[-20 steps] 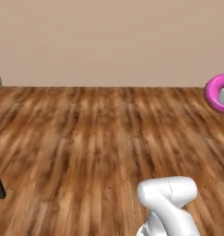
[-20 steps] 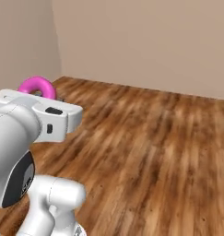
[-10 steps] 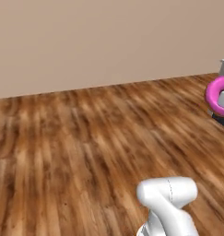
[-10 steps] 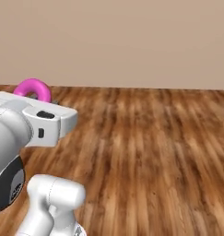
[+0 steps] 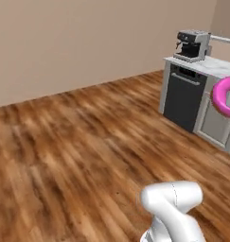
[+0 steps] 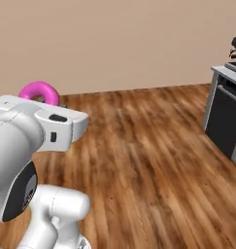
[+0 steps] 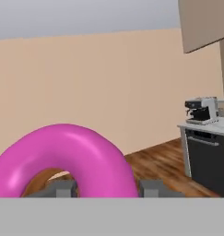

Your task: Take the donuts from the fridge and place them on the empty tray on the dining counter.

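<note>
A pink-iced donut (image 7: 67, 156) sits upright between my gripper's (image 7: 106, 189) two grey fingertips (image 7: 62, 188), and the gripper is shut on it. In the left base view the pink donut (image 5: 224, 97) hangs at the right edge, above the floor. In the right base view the same donut (image 6: 39, 92) pokes up behind my white hand. The fridge, the empty tray and the dining counter are out of view.
At the right stands a pale counter with a coffee machine (image 5: 192, 45) over a dark appliance front (image 5: 182, 97) and grey cabinet doors (image 5: 216, 123). The coffee machine (image 7: 202, 110) also faces the hand. Open wooden floor (image 5: 78, 142) runs to a beige wall (image 6: 114, 44).
The whole picture has swung as the base turns. The counter with the coffee machine has come into view at the right. The pink donut stays in the gripper.
</note>
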Motion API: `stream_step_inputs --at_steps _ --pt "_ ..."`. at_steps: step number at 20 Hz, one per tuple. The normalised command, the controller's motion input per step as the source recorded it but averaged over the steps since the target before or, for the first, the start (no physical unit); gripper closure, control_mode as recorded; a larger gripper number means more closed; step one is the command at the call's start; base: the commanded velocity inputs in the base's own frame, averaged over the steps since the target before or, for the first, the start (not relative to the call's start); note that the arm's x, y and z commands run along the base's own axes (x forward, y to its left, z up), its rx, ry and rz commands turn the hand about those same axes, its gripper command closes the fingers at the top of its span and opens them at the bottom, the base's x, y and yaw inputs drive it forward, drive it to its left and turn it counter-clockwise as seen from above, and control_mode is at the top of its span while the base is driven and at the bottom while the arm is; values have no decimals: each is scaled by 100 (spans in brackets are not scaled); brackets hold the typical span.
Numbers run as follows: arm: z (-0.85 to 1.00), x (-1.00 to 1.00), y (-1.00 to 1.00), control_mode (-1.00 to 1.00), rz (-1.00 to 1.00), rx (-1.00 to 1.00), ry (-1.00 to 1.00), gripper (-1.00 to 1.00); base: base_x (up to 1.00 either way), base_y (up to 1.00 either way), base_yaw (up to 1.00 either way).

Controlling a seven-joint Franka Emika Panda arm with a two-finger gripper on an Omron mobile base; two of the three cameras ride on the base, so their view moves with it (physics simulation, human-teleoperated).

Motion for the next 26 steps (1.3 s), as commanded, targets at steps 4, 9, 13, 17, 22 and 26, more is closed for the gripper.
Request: stream_step_inputs --at_steps 4,9,13,17,22,26 --pt "0 0 0 100 0 0 0 100 0 0 -100" --pt "0 0 0 100 0 0 0 100 10 31 -91" --pt "0 0 0 100 0 0 0 100 16 44 -82" --pt "0 0 0 100 0 0 0 100 11 62 -62" --pt "0 0 0 100 0 0 0 100 0 100 -34" --pt "0 0 0 100 0 0 0 100 6 100 -40"
